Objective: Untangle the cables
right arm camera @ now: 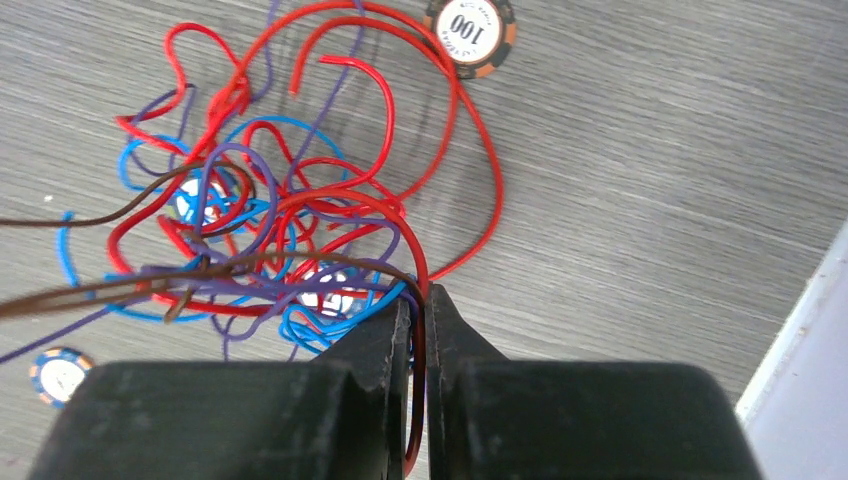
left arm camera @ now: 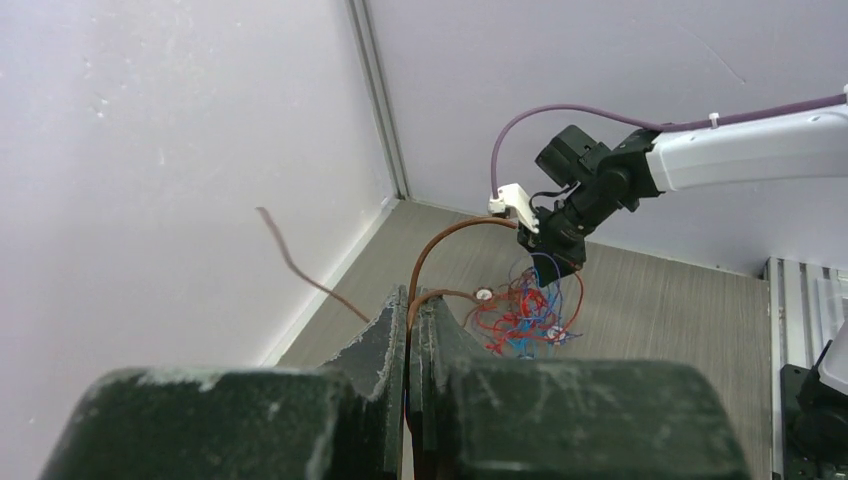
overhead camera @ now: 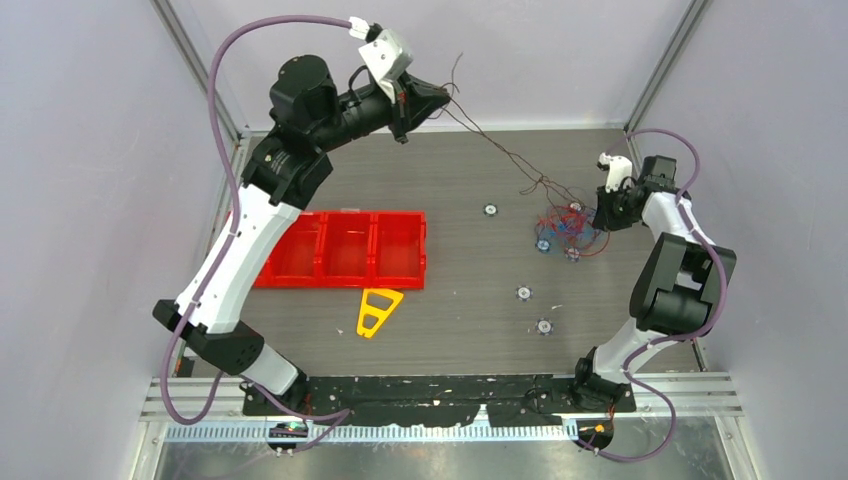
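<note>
A tangle of thin red, blue, purple and brown cables [overhead camera: 568,226] lies on the table at the right; it shows close up in the right wrist view [right arm camera: 290,230] and far off in the left wrist view [left arm camera: 525,315]. My left gripper [overhead camera: 440,97] is raised at the back and shut on a brown cable [left arm camera: 425,262] that stretches down to the tangle [overhead camera: 500,150]. My right gripper [overhead camera: 597,216] is down at the tangle's right side, shut on a red cable [right arm camera: 417,300], with other strands at its jaws.
A red three-compartment tray [overhead camera: 345,250] lies left of centre with a yellow triangular piece [overhead camera: 377,311] in front of it. Several poker chips [overhead camera: 522,293] lie around the tangle, one marked 100 [right arm camera: 470,30]. Walls close off the back and sides.
</note>
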You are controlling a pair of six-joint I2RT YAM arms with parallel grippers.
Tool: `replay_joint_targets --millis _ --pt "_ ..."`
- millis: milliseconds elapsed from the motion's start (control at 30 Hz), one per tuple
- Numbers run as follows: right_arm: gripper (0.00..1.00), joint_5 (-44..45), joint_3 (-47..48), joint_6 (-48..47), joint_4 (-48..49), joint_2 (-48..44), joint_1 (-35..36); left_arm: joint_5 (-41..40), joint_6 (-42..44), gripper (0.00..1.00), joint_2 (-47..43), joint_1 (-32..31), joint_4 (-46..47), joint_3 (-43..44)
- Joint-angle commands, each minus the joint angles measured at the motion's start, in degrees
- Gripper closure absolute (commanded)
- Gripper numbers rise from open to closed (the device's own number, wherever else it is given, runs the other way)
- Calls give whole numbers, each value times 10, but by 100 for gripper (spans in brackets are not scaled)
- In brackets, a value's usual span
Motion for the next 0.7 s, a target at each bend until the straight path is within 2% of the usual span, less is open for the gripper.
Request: replay_joint_targets --millis 0,33,67,100,133,200,233,333,433,500,600,667 --pt "88 -71 28 22 -7 -32 -7 3 -22 100 11 -8 28 17" --pt "82 -99 33 24 -21 -39 -7 4 -24 100 13 -12 28 18" --pt "68 -112 44 23 -30 -42 -7 6 -25 100 15 -15 29 19" --pt "60 -136 50 18 -58 -45 -6 8 -26 100 18 -19 29 20" --pt "44 -158 66 13 -69 -47 -7 9 -28 100 21 -21 29 21" --pt "28 -195 89 -11 -118 -59 -7 7 -34 100 29 -24 28 20" --pt "24 -209 96 -24 -145 -74 -7 6 -50 100 33 -24 28 20" --pt "1 -281 107 -27 -152 -120 -4 3 -75 100 47 -24 29 18" --pt "5 -299 64 37 -76 -178 25 -2 -98 100 55 -23 37 20" --pt "5 -277 32 55 -22 -196 74 -4 -103 100 58 -23 39 23" --pt "5 -199 -9 50 59 -189 157 -12 -97 100 58 -24 31 35" --pt "5 -140 -40 48 122 -166 184 -14 -90 100 54 -23 26 39"
